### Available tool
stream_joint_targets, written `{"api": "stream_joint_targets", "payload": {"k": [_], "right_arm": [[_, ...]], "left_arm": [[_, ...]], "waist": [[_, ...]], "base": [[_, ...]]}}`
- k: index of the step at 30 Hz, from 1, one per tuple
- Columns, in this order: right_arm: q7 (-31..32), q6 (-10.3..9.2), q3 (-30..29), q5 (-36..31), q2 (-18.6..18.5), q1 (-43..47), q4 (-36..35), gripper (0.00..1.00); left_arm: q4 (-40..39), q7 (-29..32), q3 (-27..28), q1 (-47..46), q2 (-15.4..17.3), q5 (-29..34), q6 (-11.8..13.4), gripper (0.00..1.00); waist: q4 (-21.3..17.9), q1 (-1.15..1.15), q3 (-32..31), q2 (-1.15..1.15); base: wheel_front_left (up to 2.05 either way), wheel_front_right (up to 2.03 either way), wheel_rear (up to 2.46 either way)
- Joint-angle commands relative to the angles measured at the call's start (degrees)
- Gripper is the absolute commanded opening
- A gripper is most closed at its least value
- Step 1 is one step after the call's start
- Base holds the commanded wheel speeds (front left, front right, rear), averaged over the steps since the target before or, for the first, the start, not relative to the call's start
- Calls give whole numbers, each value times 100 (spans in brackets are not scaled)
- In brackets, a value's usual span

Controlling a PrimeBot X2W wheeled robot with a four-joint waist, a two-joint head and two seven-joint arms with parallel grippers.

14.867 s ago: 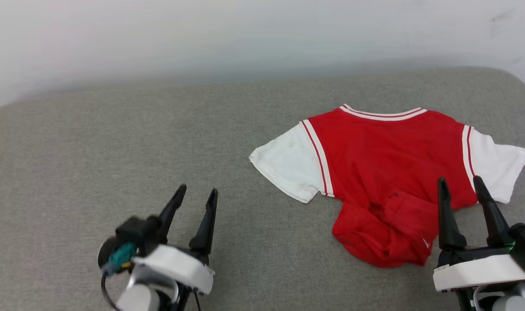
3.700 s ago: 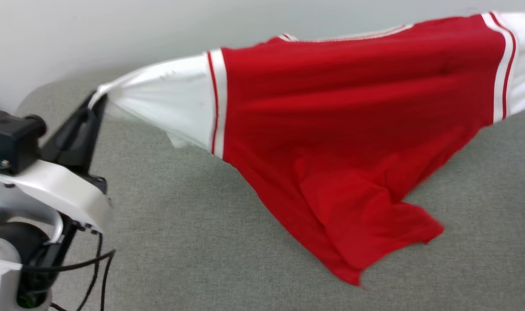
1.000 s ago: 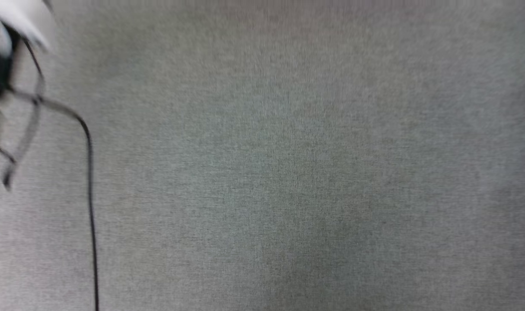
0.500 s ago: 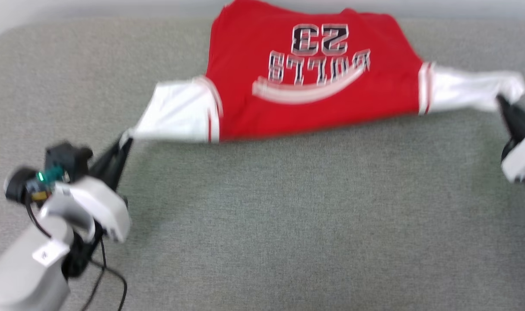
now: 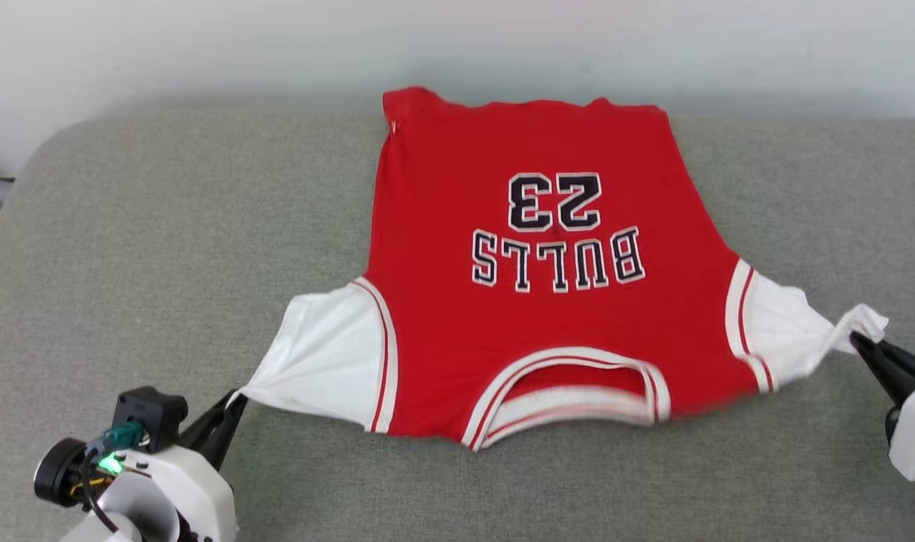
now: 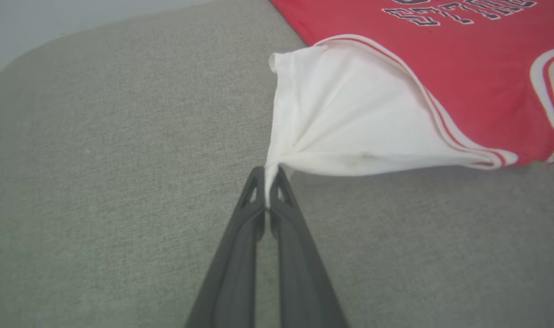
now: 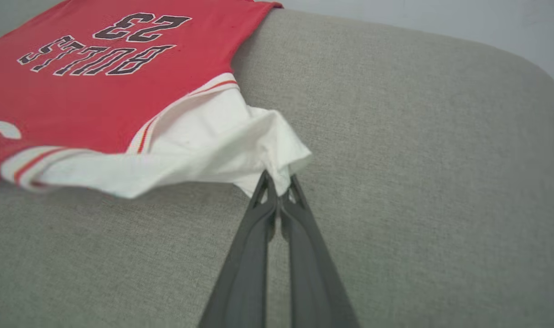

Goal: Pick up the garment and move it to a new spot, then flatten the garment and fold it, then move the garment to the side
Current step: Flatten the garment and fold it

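The garment [image 5: 532, 301], a red jersey tee with white sleeves and black "BULLS 23" lettering, lies spread with the lettered face up, collar toward me and hem at the far edge. My left gripper [image 5: 235, 403] is shut on the tip of one white sleeve [image 6: 331, 123], which is pulled taut toward the lower left. At the right edge, my right gripper [image 5: 856, 342] is shut on the tip of the other white sleeve [image 7: 213, 141]. In the wrist views the left gripper [image 6: 267, 175] and the right gripper [image 7: 279, 182] each pinch bunched white cloth.
The grey fabric surface [image 5: 163, 248] has rounded far corners and ends at a pale wall [image 5: 201, 45] just behind the hem. Bare surface lies to the left of the jersey and in front of the collar.
The jersey has come toward me and now lies flatter on the surface, its collar showing. Both grippers have drawn back and down with the sleeves. The head camera has also shifted.
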Motion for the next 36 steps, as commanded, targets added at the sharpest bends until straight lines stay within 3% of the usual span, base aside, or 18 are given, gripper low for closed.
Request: {"api": "stream_joint_targets", "payload": {"k": [1, 13, 20, 26, 27, 28, 36], "right_arm": [[-21, -11, 24, 32, -90, 150, -11, 0], [549, -11, 468, 666, -555, 1075, -466, 0], [1215, -11, 362, 1240, -870, 1712, -879, 0], [1712, -11, 117, 1407, -867, 1917, -954, 0], [1808, -11, 82, 1361, -874, 1908, -972, 20], [1896, -11, 32, 1312, -891, 1870, -1002, 100], [2819, -10, -777, 1319, -825, 1347, -1521, 100]], "left_arm": [[-31, 21, 15, 137, 61, -53, 68, 0], [-842, 586, -215, 1204, 370, -475, 324, 0], [-1540, 974, -259, 1624, 664, -754, 486, 0], [-2009, 1363, -384, 1473, 620, -794, 503, 0], [-2074, 1416, -404, 1424, 614, -773, 490, 0], [-2134, 1466, -416, 1378, 607, -785, 487, 0], [-2829, 1833, -348, 1012, 794, -546, 752, 0]], "waist": [[-11, 1, -139, -1], [-74, 1, -688, -1], [-69, 1, -722, -1], [-43, 1, -619, -1], [-35, 1, -583, -1], [-28, 1, -549, -1], [69, 1, 22, -1]], "base": [[0, 0, 0], [0, 0, 0], [0, 0, 0], [0, 0, 0], [0, 0, 0], [0, 0, 0], [0, 0, 0]]}}
